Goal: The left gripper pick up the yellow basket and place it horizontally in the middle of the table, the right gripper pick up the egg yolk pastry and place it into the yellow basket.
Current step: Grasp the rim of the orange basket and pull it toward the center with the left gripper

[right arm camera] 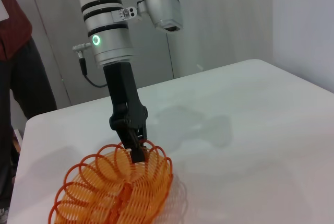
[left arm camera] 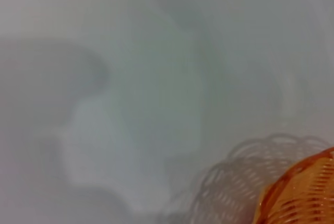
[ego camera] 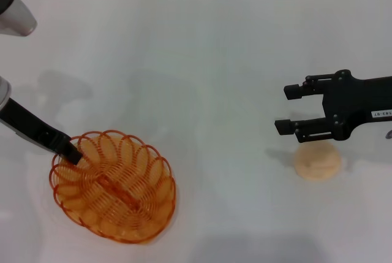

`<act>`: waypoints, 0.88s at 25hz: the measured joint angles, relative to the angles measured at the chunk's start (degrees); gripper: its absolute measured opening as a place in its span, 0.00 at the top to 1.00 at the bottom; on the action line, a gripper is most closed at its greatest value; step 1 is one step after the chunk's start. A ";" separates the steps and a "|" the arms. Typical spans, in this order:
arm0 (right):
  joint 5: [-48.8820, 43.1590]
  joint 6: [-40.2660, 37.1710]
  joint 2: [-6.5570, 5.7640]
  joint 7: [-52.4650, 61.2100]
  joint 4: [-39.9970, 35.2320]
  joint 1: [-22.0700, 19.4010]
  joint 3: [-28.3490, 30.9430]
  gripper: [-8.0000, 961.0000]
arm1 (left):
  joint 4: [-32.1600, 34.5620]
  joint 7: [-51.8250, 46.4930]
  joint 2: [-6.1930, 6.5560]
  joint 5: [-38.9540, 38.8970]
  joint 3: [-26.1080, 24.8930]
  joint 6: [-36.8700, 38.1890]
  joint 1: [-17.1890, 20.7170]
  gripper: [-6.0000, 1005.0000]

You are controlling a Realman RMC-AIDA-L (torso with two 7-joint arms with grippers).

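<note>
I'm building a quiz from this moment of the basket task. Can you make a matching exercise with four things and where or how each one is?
Things:
1. yellow basket
2. egg yolk pastry
3. left claw
4. right claw

States:
A. open, held high over the table
B. lying bare on the table, on the robot's right side
C. at the looped rim of the basket
D. resting on the table, on the robot's left side, nothing inside

Pairs: 1-D, 2-B, 3-C, 4-A
</note>
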 joint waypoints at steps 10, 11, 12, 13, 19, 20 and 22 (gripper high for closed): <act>0.04 -0.06 0.00 -0.06 0.25 0.00 0.14 0.24 | 0.61 0.39 0.32 -1.53 -0.19 0.10 0.00 0.90; 0.05 -0.06 0.00 -0.06 0.31 0.00 0.15 0.24 | 0.68 0.31 0.40 -2.28 -0.31 -0.04 -0.01 0.90; 0.06 -0.06 0.00 -0.07 0.37 0.00 0.15 0.24 | 0.70 0.24 0.43 -2.61 -0.49 -0.12 0.00 0.90; 0.06 -0.06 0.00 -0.07 0.37 0.00 0.16 0.24 | 0.71 0.17 0.47 -2.91 -0.75 -0.20 0.00 0.90; 0.73 -0.40 -0.04 0.00 -0.18 0.01 0.78 0.25 | 1.88 -1.12 0.42 -3.41 -4.70 -0.56 -0.11 0.91; 1.07 -0.61 -0.05 0.00 -0.18 0.00 1.14 0.24 | 2.09 -1.43 0.34 -3.65 -5.56 -0.80 -0.13 0.91; 1.46 -0.99 -0.06 0.00 -0.17 0.01 1.68 0.24 | 2.17 -2.30 0.22 -4.30 -6.71 -1.48 -0.20 0.91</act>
